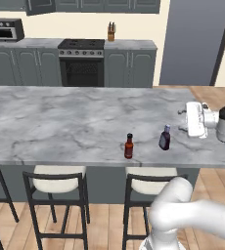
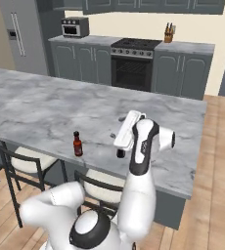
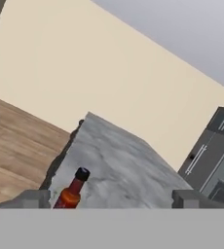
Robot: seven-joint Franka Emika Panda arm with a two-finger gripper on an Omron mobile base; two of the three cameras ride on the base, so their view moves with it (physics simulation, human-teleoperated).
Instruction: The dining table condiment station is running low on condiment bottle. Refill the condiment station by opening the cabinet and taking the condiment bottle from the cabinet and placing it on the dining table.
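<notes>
The condiment bottle [image 1: 165, 138], squat and dark purple with a lilac cap, stands upright on the dining table [image 1: 60, 122] near its front edge. My gripper [image 1: 182, 120] hovers just to its right, lying sideways over the marble, open and holding nothing. In the right base view my white hand covers most of the condiment bottle [image 2: 120, 153]. A slimmer red-brown bottle [image 1: 129, 146] with a black cap stands to the left. The hand view looks along the table top [image 3: 119, 165], with my gripper [image 3: 111, 199] wide open and the red-brown bottle [image 3: 72, 190] by the left fingertip. The cabinet [image 1: 40, 6] hangs at the back wall.
White-cushioned black stools [image 1: 58, 178] line the table's near side. Behind the table stand a stove [image 1: 81, 61], a toaster oven [image 1: 7, 29], a knife block [image 1: 111, 32] and a grey fridge [image 2: 19, 34]. Wooden floor lies past the table's right end [image 2: 217, 146].
</notes>
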